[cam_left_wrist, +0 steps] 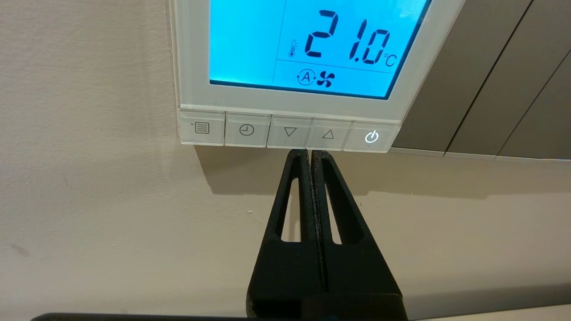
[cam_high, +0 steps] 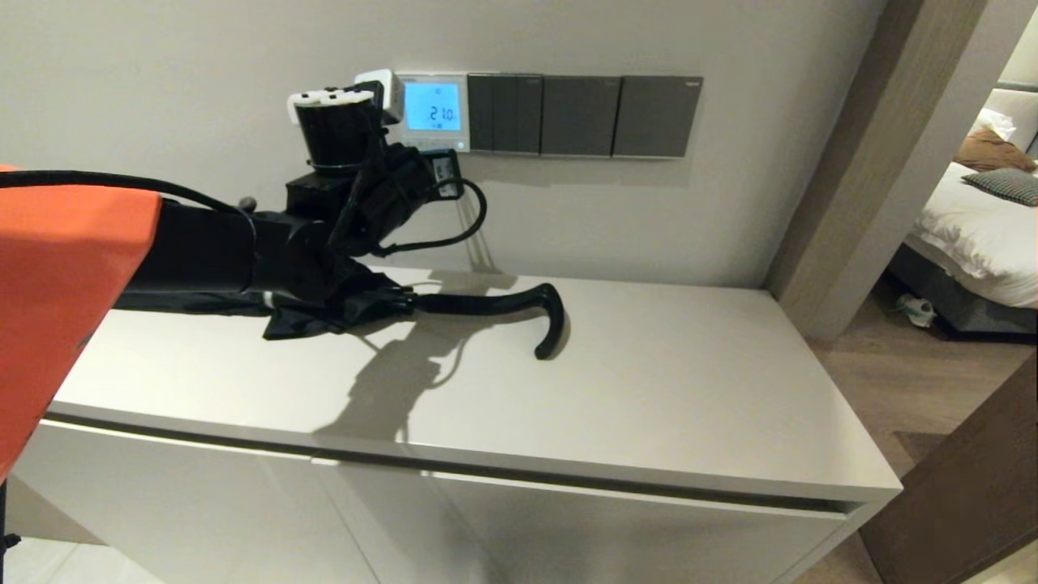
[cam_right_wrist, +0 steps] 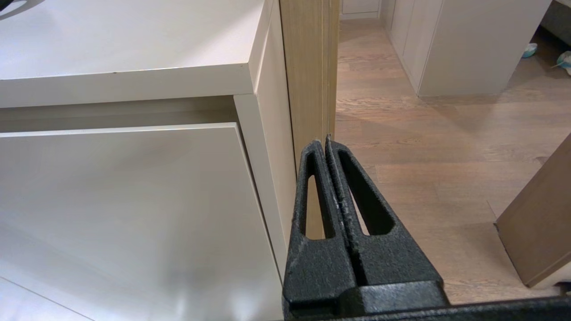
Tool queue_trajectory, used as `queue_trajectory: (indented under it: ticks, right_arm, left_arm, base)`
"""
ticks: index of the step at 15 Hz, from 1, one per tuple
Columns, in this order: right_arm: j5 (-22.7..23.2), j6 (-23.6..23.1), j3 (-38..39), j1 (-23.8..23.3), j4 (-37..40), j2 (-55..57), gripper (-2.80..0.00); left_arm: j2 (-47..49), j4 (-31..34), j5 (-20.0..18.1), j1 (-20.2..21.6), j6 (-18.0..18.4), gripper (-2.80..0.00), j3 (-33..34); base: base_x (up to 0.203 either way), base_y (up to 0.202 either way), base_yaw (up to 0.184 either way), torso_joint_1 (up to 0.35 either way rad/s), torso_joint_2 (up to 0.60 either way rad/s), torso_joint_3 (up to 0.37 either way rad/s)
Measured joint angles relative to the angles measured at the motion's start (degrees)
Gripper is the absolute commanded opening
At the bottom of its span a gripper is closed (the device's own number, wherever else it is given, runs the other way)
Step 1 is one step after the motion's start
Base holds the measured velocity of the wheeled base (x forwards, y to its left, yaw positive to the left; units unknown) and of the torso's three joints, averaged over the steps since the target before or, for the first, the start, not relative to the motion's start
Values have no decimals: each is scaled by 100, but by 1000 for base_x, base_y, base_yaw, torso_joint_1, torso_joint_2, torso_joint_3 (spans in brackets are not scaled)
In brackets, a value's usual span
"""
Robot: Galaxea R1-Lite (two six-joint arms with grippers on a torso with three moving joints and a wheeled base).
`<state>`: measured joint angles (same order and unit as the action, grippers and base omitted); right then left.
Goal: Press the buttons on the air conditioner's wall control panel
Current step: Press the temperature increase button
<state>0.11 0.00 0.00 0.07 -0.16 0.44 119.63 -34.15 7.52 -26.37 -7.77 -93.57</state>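
The white air conditioner's wall control panel [cam_high: 434,109] hangs on the wall, its blue screen reading 21.0. In the left wrist view the panel [cam_left_wrist: 192,53] fills the upper part, with the row of pale buttons [cam_left_wrist: 290,132] along its bottom strip: menu, clock, down arrow, up arrow, lit power key. My left gripper [cam_left_wrist: 310,152] is shut and empty. Its tips sit at the strip's lower edge, under the seam between the two arrow keys. In the head view the left gripper [cam_high: 444,158] is raised to the panel. My right gripper [cam_right_wrist: 324,143] is shut and empty, low beside the cabinet's right end.
Dark grey switch plates [cam_high: 584,115] adjoin the panel on the right. A folded black umbrella [cam_high: 486,304] with a hooked handle lies on the white cabinet top [cam_high: 649,389] under my left arm. A wooden door frame [cam_high: 843,162] and a bed [cam_high: 973,235] are at the right.
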Motion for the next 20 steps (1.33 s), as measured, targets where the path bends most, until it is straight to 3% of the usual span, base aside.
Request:
queue_trajectory:
  ticks: [20]
  right_arm:
    - [5, 0, 0, 0, 0, 0, -280]
  left_arm:
    - [-110, -267, 7, -201, 212, -280, 363]
  base:
    - [0, 0, 0, 0, 0, 0]
